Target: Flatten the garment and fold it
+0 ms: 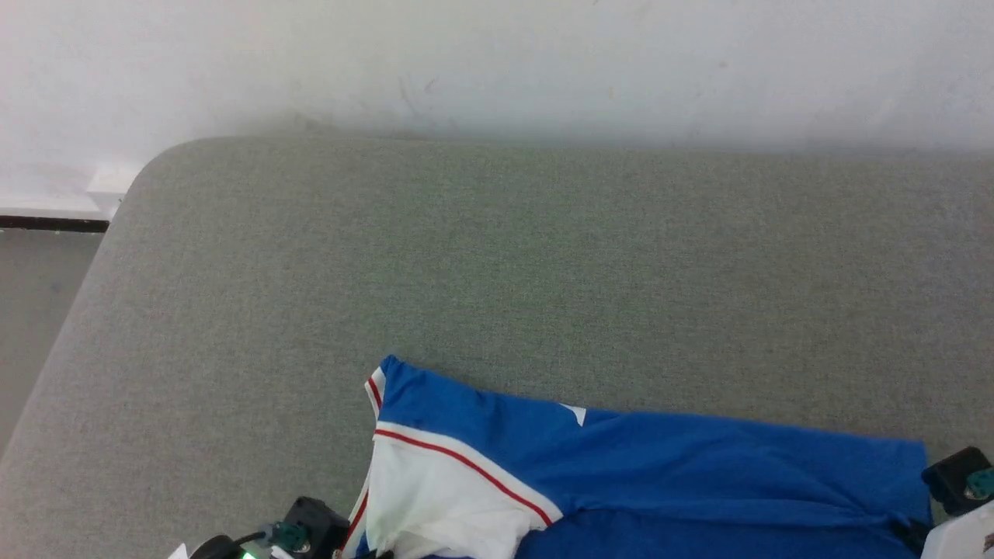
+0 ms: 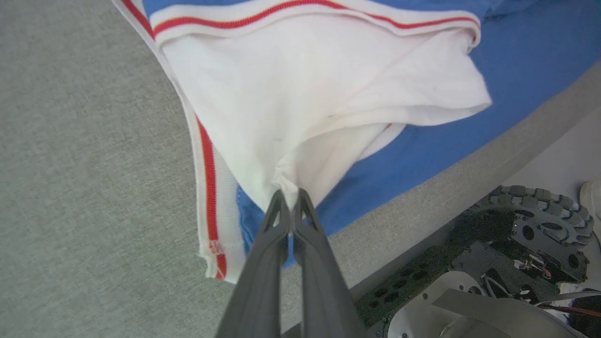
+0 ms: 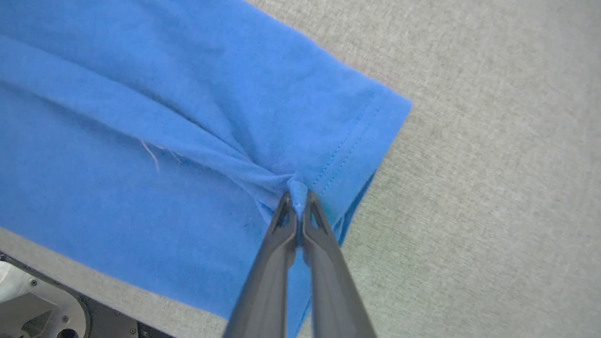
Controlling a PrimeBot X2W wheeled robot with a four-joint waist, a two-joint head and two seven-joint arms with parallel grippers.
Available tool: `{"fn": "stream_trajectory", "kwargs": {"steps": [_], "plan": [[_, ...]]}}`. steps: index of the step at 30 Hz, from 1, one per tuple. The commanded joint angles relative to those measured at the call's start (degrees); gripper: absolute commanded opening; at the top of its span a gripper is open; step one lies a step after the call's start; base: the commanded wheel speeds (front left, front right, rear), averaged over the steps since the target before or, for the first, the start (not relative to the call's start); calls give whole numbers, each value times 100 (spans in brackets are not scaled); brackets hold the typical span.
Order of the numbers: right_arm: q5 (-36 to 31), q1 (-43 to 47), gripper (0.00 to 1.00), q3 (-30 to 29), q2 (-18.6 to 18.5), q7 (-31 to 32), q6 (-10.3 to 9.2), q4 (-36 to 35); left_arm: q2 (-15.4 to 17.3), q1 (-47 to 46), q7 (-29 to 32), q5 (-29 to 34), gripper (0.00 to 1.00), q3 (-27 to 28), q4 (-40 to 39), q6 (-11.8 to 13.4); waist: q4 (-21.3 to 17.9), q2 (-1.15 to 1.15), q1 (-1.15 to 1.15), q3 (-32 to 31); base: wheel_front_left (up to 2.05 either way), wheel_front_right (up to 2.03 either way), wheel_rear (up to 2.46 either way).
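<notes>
A: The left pincer [image 2: 290,195] is pressed together on a bunch of the white sleeve [image 2: 328,80]. The right pincer [image 3: 296,197] is shut on a blue tuck just beside the hem [image 3: 359,136].

B: Where is the shirt found?

A: The shirt [image 1: 660,458] is laid along the near side of the grey pad [image 1: 497,272], stretched from left to right between both pincers.

B: How much is judged done?

A: Little. Both ends are gripped, but a long ridge is seen across the blue and the sleeve is crumpled. Flattening is judged unfinished, and no neat fold is made yet.

B: Is room given for moving?

A: Much bare pad is offered on the far and left sides, up to the wall [image 1: 497,62]. The near edge is just beside the cloth, so pulling nearer is not advised.
</notes>
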Motion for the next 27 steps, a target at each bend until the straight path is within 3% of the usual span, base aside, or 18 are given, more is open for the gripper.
{"fn": "stream_trajectory", "kwargs": {"steps": [1, 2, 3, 4, 11, 19, 23, 27], "plan": [[-102, -49, 0, 206, -87, -31, -12, 92, -157, -128, -102, 144, 0, -90, 291, -125, -14, 0, 0, 46, 0, 0, 0], [-124, -85, 0, 302, -127, -39, -12, 146, -228, -156, -151, 191, 0, -120, 416, -167, -15, 0, 0, 49, 0, 0, 0], [-117, -123, 64, 360, -143, -67, -12, 201, -294, -179, -221, 238, 82, -134, 526, -186, -16, 0, 0, 45, 0, 0, 0], [-108, -167, 100, 382, -143, -107, -12, 264, -361, -195, -305, 267, 100, -126, 636, -181, -15, 0, 0, 35, 0, 0, 0], [454, -320, 100, 68, 63, -215, -12, 70, -566, -183, -1117, 259, 100, 153, 882, -122, -32, 0, 0, -237, 0, 0, 0], [655, -126, 100, -905, 510, 7, -12, -581, -588, 94, -1867, -83, 100, 1111, 416, 291, -51, 0, 0, -526, 0, 0, 0], [380, 153, 100, -1689, 1158, 152, -12, -666, -943, 481, -1913, 192, 100, 2479, -44, 798, -22, 0, 0, -579, 0, 0, 0], [-131, 391, 100, -2451, 1948, 249, -12, -601, -1556, 1188, -1916, 943, 100, 3741, -444, 923, 15, 0, 0, -563, 0, 0, 0]]}}
